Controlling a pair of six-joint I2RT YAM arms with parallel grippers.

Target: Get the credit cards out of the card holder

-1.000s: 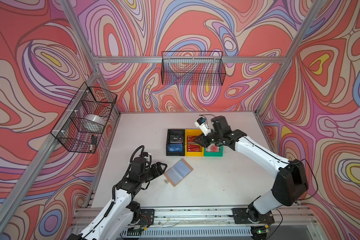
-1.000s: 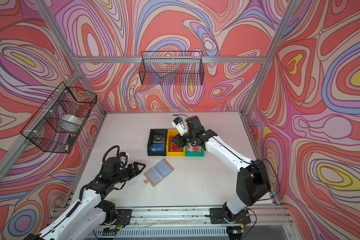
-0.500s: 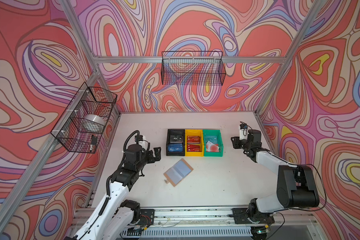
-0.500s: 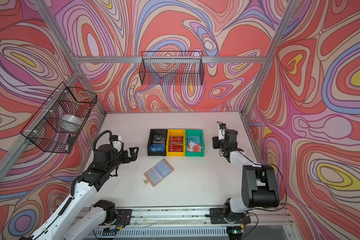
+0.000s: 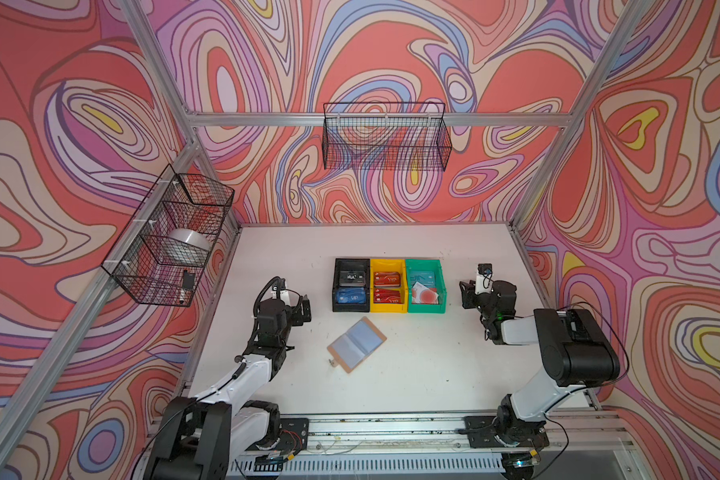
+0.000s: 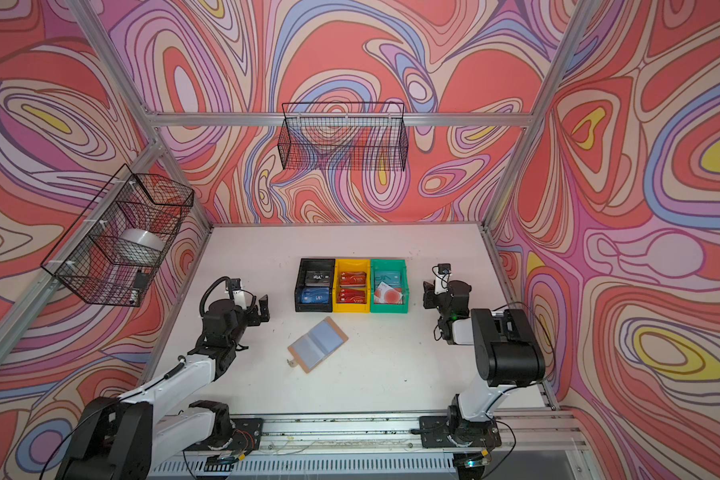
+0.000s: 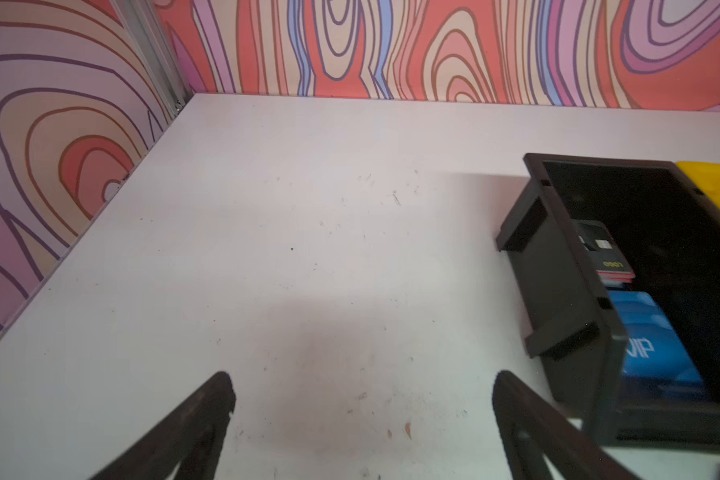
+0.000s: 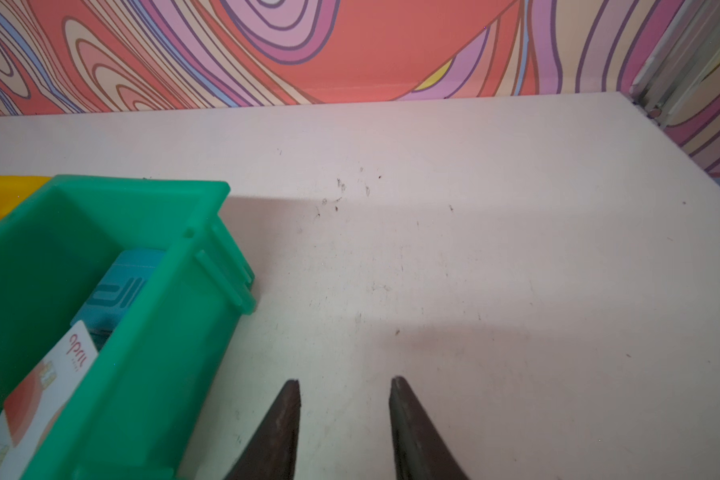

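Card holder (image 5: 356, 344): laid open on the table (image 5: 433, 374), near the bins.
Credit cards (image 6: 352, 279): blue card (image 5: 352, 296) seen in black bin (image 5: 351, 308), red cards (image 5: 387, 279) in yellow bin (image 5: 388, 308), whitish card (image 5: 425, 296) in green bin (image 5: 427, 308).
Left gripper (image 7: 362, 374): spread wide, nothing held.
Right gripper (image 8: 345, 379): partly parted, nothing held.

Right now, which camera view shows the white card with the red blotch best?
The right wrist view: the white card lies close in the green bin, lettering and chip readable. Both top views show it small; the left wrist view misses it.
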